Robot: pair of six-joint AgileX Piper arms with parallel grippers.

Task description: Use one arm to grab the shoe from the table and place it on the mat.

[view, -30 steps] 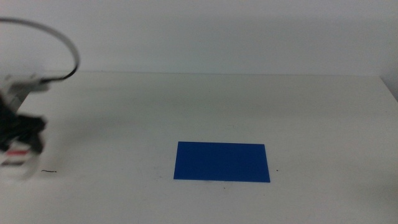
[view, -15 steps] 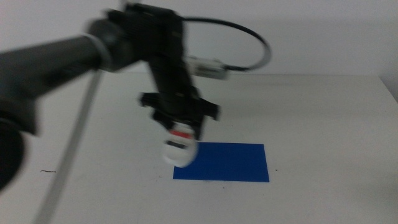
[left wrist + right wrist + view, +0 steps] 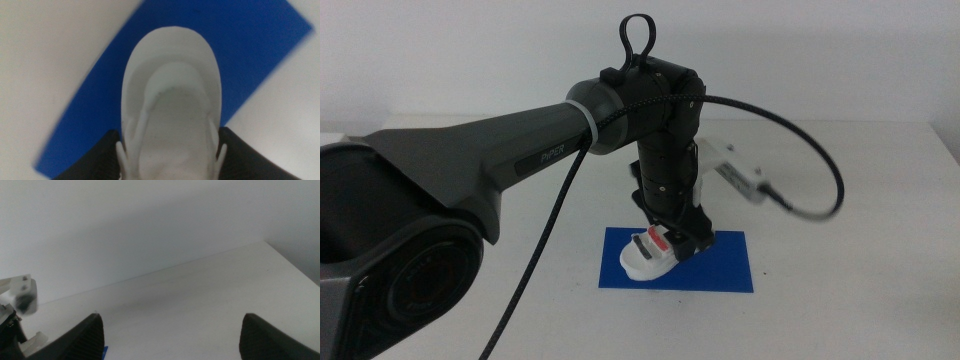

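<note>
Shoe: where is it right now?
In the middle view the shoe sits over the left part of the blue mat, gripped by the left hand; whether the sole touches the mat isn't clear.

We count one shoe (image 3: 647, 254), one mat (image 3: 720, 262), one table (image 3: 850, 200), and one arm (image 3: 520, 160) in view.

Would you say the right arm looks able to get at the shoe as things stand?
Probably not easily. The shoe is held between the left gripper's fingers over the mat, with the left arm above it. The right gripper, fingers apart, waits out of the middle view.
</note>
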